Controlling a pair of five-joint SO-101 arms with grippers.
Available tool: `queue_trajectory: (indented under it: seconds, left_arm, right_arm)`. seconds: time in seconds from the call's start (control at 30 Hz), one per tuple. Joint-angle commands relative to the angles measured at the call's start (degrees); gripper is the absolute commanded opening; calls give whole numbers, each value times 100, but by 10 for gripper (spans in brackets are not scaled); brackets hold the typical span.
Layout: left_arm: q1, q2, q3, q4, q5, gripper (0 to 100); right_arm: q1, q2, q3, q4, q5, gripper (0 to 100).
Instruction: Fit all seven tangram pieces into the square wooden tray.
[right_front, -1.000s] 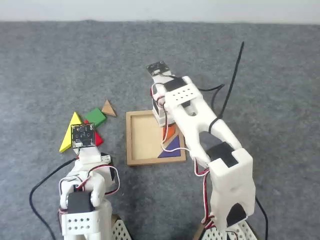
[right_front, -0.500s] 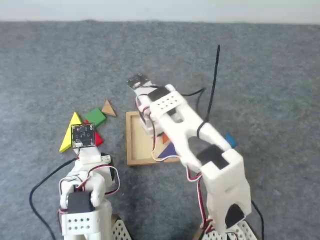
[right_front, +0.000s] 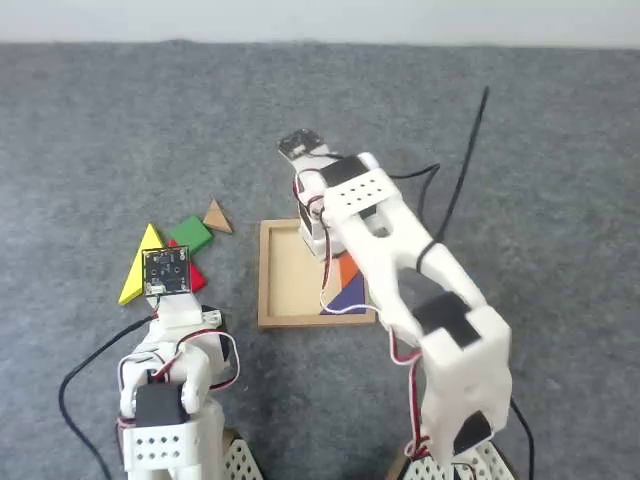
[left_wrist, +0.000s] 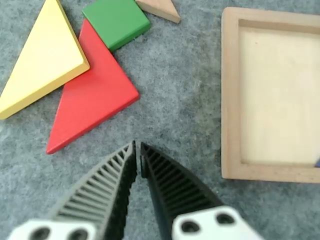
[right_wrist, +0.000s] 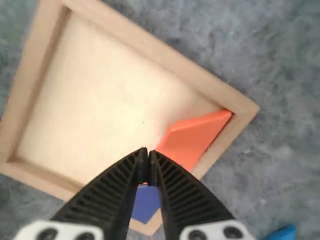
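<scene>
Light's soft & even, from overhead, bright enough; no hard shadows anywhere on the grey bench (right_front: 520, 120). Right wrist view: tray (right_wrist: 165, 56) floor glows pale, washed out w/ glare beside the orange piece (right_wrist: 195, 137). Left wrist view: red triangle (left_wrist: 92, 100) has just a thin dark edge shadow.

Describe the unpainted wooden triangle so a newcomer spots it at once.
Find the square wooden tray mid-table; loose pieces cluster to its left. The triangle lies at the cluster's far end, beside the green square. It is the smallest and the only plain tan one.
</scene>
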Motion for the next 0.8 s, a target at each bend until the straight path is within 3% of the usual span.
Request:
queue_trajectory:
  seconds: [0.0, 0.2, 0.33, 0.5, 0.6, 0.67, 0.77]
  left_arm:
    - [0, -123, -84, -9, 26, 15]
    - [0, -123, -84, -9, 26, 15]
    - [-26, -123, -84, -9, 26, 15]
    - [-35, -123, -75, -18, 18, 15]
    - [-35, -123, -110, 0, -44, 15]
    - [-35, -123, -163, -18, -431, 16]
    - [-44, -123, -312, -35, -1644, 16]
  right_arm:
    - [391, -1341, 220, 233, 35, 9]
    - [989, -3363, 1732, -286, 18, 9]
    - [1068, -4629, 3587, -1842, 26, 9]
    - [1051, -5314, 5987, -4567, 176, 9]
    - [1024, -5464, 6268, -4840, 325, 9]
    - [1033, -5473, 6277, -4813, 343, 9]
    - [1051, -5534, 6286, -4813, 352, 10]
